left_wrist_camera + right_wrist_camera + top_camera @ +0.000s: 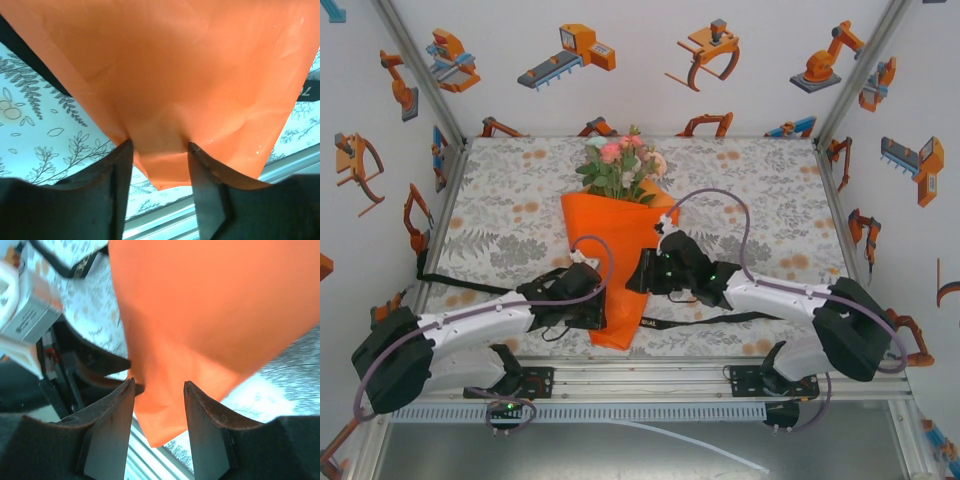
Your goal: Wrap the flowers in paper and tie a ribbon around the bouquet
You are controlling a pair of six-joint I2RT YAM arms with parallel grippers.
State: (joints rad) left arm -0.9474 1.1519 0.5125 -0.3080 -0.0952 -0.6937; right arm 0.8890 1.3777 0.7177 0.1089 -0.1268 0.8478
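Orange paper [620, 250] already cones the flowers [623, 162] on the desk [770, 190]; the ribbon [720, 320] lies flat, untied, so tying remains. Left claw [160, 144] and right claw [159, 382] straddle the cone's narrow end, half-parted, the right one hovering above the paper; whether the left grips, I cannot tell

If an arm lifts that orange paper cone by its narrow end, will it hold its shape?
Probably not fully: the paper cone looks thin, with creases near its narrow end. Likely top-heavy, since the flowers fill the wide end, so it may droop. Its smooth surface might slip.
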